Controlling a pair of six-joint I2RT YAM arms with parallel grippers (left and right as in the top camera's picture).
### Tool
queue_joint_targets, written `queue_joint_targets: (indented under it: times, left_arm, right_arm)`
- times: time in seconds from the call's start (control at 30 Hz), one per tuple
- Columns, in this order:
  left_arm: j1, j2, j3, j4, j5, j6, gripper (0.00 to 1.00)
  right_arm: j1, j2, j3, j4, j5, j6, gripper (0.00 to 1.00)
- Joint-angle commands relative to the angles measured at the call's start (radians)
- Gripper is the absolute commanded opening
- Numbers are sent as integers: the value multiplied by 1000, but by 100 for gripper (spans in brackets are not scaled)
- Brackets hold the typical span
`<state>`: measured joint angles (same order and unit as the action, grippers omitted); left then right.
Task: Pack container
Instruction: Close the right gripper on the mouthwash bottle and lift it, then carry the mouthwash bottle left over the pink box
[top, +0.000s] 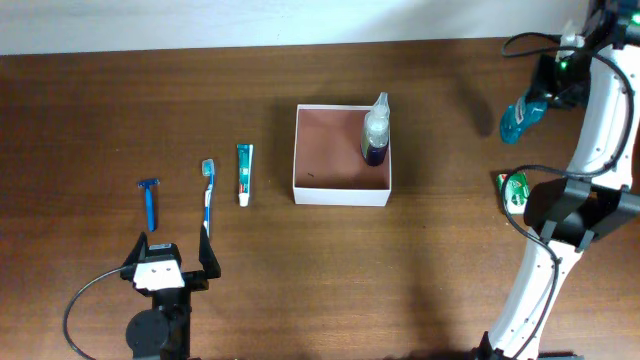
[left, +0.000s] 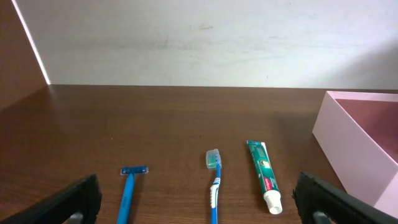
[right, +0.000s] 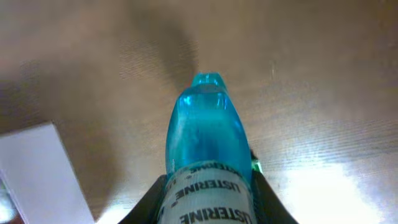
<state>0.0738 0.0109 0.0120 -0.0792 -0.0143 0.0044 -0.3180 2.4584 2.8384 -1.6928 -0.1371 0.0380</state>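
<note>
The container (top: 300, 150) is a square white-walled box with a reddish-brown inside at the table's middle; a clear bottle with dark liquid (top: 375, 133) stands in its far right corner. Its wall shows in the left wrist view (left: 348, 149). My right gripper (top: 535, 100) is shut on a blue Listerine bottle (right: 202, 143), held above the table at the far right. My left gripper (top: 175, 255) is open and empty near the front left, in front of a blue razor (top: 150, 200), a toothbrush (top: 208, 190) and a toothpaste tube (top: 244, 172).
A small green and white item (top: 514, 186) lies on the table at the right, beside the right arm. The razor (left: 129, 190), toothbrush (left: 214, 180) and toothpaste (left: 263, 174) lie in a row ahead of the left fingers.
</note>
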Motion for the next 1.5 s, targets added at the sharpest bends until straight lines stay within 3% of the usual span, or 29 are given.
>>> queue_joint_targets:
  times: [0.0, 0.53, 0.93, 1.23, 1.47]
  left_arm:
    - [-4, -6, -3, -4, 11, 12, 99]
    - [-4, -6, -3, -4, 11, 12, 99]
    - [-4, -6, -3, -4, 11, 12, 99]
    - [-4, -6, -3, -4, 11, 12, 99]
    - [-4, -6, -3, -4, 11, 12, 99]
  right_arm:
    - [39, -41, 97, -6, -56, 53, 16]
    - [303, -396, 79, -6, -73, 193, 23]
    - [506, -716, -312, -6, -42, 384, 21]
    - [631, -722, -539, -6, 46, 489, 20]
    - [644, -684, -648, 28, 82, 502, 20]
